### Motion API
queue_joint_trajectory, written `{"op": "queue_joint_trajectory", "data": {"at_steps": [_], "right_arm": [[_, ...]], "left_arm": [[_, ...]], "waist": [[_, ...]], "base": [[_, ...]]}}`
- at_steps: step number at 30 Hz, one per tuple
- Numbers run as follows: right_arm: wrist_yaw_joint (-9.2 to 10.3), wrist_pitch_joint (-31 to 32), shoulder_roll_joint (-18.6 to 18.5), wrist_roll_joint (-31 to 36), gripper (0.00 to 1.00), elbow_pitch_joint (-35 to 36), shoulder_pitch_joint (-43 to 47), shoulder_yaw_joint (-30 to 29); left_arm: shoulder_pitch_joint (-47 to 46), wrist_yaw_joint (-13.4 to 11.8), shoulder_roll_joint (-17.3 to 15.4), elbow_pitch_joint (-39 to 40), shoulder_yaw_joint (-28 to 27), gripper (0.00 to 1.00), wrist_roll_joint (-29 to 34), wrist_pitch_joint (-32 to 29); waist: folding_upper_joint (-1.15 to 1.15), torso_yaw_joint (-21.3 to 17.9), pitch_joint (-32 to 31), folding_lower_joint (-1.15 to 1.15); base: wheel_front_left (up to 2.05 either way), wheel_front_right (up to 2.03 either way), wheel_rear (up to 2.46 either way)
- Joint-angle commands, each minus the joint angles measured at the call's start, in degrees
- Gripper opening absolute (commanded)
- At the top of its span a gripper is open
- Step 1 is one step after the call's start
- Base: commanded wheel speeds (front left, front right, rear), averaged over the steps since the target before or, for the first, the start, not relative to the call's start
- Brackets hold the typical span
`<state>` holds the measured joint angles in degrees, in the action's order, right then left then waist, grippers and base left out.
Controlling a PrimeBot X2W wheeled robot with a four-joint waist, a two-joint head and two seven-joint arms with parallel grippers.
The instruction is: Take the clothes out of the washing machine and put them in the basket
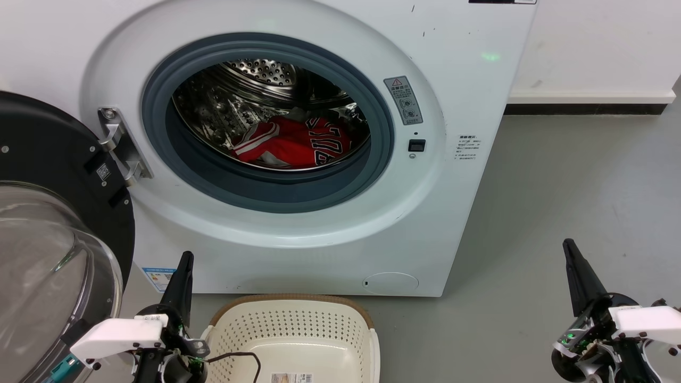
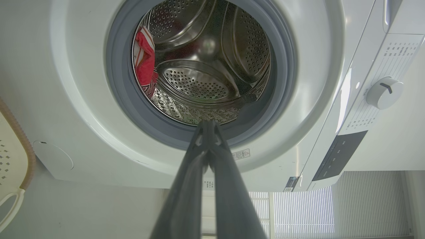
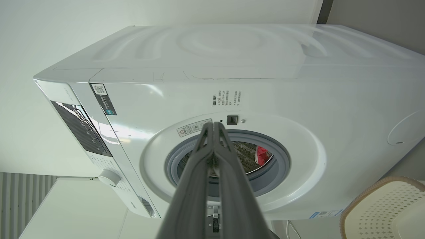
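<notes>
Room: grey floor (image 1: 558, 202) at right of head view; washing machine (image 1: 468, 80) upper centre, door (image 1: 53, 223) swung open at left.
Head view: clothes (image 1: 290, 143) low in drum (image 1: 255, 69), centre; basket (image 1: 290, 300) bottom centre, just before machine; left gripper (image 1: 186, 260) lower left, right gripper (image 1: 568, 247) lower right, both well short of opening.
Left wrist view: left gripper clenched, empty; clothes at upper left of drum.
Right wrist view: right gripper clenched, empty.
Recommendation: unclench before entry, clear the grey ring (image 1: 266, 194), pinch a raised fold.

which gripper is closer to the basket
Left. The left gripper sits right beside the basket, at its left rim; the right gripper is far off to its right.
</notes>
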<state>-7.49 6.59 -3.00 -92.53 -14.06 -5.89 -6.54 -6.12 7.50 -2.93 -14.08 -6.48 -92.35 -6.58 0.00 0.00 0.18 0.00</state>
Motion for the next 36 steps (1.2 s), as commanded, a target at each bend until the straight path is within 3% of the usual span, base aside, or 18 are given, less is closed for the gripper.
{"op": "queue_joint_trajectory", "data": {"at_steps": [1, 26, 27, 36], "right_arm": [[0.00, 0.02, 0.19, 0.25, 0.00, -0.08, -0.76, 0.05], [0.00, 0.02, 0.19, 0.25, 0.00, -0.08, -0.76, 0.04], [0.00, 0.00, 0.00, 0.00, 1.00, 0.00, 0.00, 0.01], [0.00, -1.70, 0.03, 1.65, 1.00, -1.21, 1.68, -0.02]], "left_arm": [[-0.34, 0.11, 0.10, 0.01, -0.15, 0.00, -0.14, -0.09], [-0.34, 0.10, 0.10, 0.01, -0.15, 0.00, -0.14, -0.09], [0.00, 0.00, 0.00, 0.00, 0.00, 1.00, 0.00, 0.00], [1.64, -0.02, 0.12, -0.06, 0.46, 1.00, 1.73, 1.76]], "waist": [[0.00, 0.00, 0.00, 0.00], [0.00, 0.00, 0.00, 0.00], [0.00, 0.00, 0.00, 0.00], [0.00, 0.00, 0.03, 0.00]], "base": [[0.00, 0.00, 0.00], [0.00, 0.00, 0.00], [0.00, 0.00, 0.00], [0.00, 0.00, 0.00]]}}
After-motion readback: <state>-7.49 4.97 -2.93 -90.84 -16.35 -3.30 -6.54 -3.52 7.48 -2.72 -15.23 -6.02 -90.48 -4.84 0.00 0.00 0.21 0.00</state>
